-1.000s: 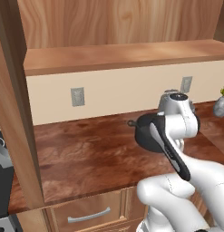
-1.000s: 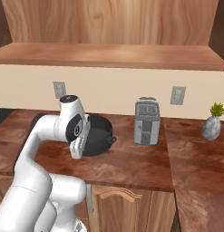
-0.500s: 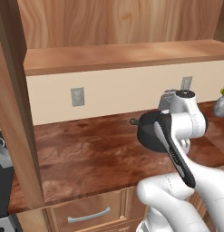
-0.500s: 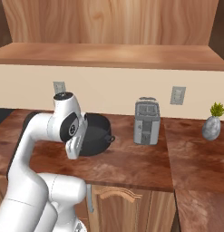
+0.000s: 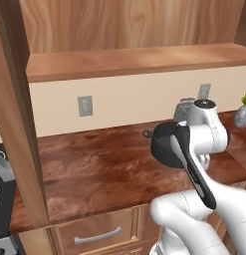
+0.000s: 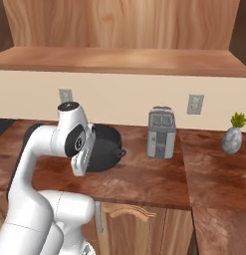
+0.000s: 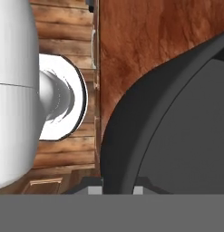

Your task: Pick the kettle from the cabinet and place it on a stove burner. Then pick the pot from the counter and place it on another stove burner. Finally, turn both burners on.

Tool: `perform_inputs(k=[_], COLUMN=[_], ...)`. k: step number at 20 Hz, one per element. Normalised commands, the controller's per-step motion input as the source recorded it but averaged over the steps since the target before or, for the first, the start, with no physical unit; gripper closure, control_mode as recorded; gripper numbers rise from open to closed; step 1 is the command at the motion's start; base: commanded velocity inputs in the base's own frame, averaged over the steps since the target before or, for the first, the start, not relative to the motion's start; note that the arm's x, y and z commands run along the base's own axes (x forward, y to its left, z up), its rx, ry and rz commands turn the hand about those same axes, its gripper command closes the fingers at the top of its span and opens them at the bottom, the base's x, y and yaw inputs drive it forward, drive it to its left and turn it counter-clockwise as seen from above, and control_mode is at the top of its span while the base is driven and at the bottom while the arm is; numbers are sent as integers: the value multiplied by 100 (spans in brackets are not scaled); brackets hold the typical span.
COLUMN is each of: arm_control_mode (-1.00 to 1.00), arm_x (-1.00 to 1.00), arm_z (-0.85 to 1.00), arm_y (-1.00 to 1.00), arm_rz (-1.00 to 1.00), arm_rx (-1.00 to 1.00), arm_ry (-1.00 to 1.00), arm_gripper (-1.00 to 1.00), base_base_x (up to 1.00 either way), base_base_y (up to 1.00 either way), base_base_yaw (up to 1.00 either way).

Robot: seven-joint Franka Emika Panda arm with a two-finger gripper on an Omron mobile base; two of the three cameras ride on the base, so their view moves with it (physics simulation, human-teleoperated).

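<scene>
Gripping the pot (image 7: 177, 127) by its rim, the gripper (image 7: 112, 190) has its two fingertips closed on the pot wall, one inside and one outside, as the hand view shows at its lower edge. In the base views the pot sits at the arm's wrist, above the counter (image 5: 94, 169); whether its base touches the wood cannot be told. The left base view shows one small side handle pointing to the picture's left and a broad bare stretch of counter to the pot's left, running to a tall wood panel (image 5: 20, 114) at the picture's left, with a black cooktop (image 5: 2, 199) corner beyond it. The right base view shows what that view hides behind the arm: a silver toaster (image 6: 161, 132) standing just right of the pot, apart from it, and a small plant (image 6: 233, 134) well apart at the far right. A shelf (image 6: 119, 62) overhangs the back of the counter, above the wall outlets. The hand view adds the counter's front edge beside the pot and drawer fronts (image 7: 63, 27) below it.
</scene>
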Motion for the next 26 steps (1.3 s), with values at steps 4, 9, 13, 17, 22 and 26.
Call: perform_inputs(k=[4, 9, 13, 17, 22, 26], arm_control_mode=[100, 100, 100, 100, 100, 100], arm_x=[0, 0, 0, 0, 0, 0], arm_z=[0, 0, 0, 0, 0, 0], arm_y=[0, 0, 0, 0, 0, 0], arm_rz=[0, 0, 0, 0, 0, 0], arm_rx=[0, 0, 0, 0, 0, 0], arm_ry=[0, 0, 0, 0, 0, 0], arm_gripper=[100, 100, 100, 100, 100, 100], base_base_x=[-78, -74, -70, -71, -75, -59], base_base_y=[17, 20, 24, 28, 41, 60], base_base_yaw=[0, 0, 0, 0, 0, 0])
